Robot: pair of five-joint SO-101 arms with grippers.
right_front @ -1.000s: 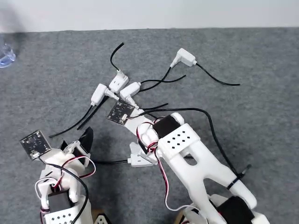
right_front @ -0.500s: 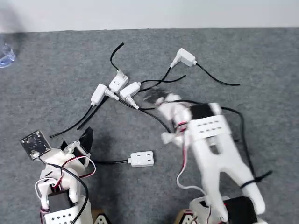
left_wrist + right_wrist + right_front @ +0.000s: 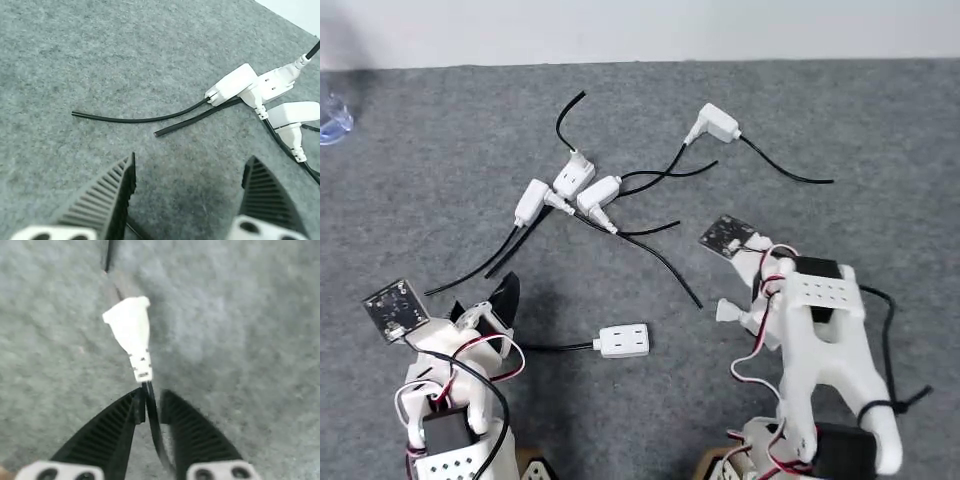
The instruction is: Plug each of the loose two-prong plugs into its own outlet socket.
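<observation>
You are keeping the right gripper (image 3: 148,407) pinched almost shut on a thin black cord (image 3: 152,430), just behind a white two-prong plug (image 3: 129,327). The plug is sticking out past the fingertips over the grey mat (image 3: 240,340). Whether it is touching the mat cannot be told.

In the high view this gripper is sitting to the right of the white outlet block (image 3: 623,340), near it but apart from it. The outlet block is lying flat on the mat, and nothing is touching its sockets. Its own black lead (image 3: 555,347) is running off its left end.

You are holding the left gripper (image 3: 191,159) to the left of the outlet block, apart from it, low over the mat. Its jaws are standing wide apart with nothing between them.

A cluster of white plugs (image 3: 565,190) is lying beyond the outlet block and a little to its left, well apart from it, bunched close together with their cords crossing. Another white plug (image 3: 718,124) is lying farther beyond the block, off to its right. A loose black cable (image 3: 660,262) is trailing from the cluster, and its free end is resting beyond and to the right of the block.
</observation>
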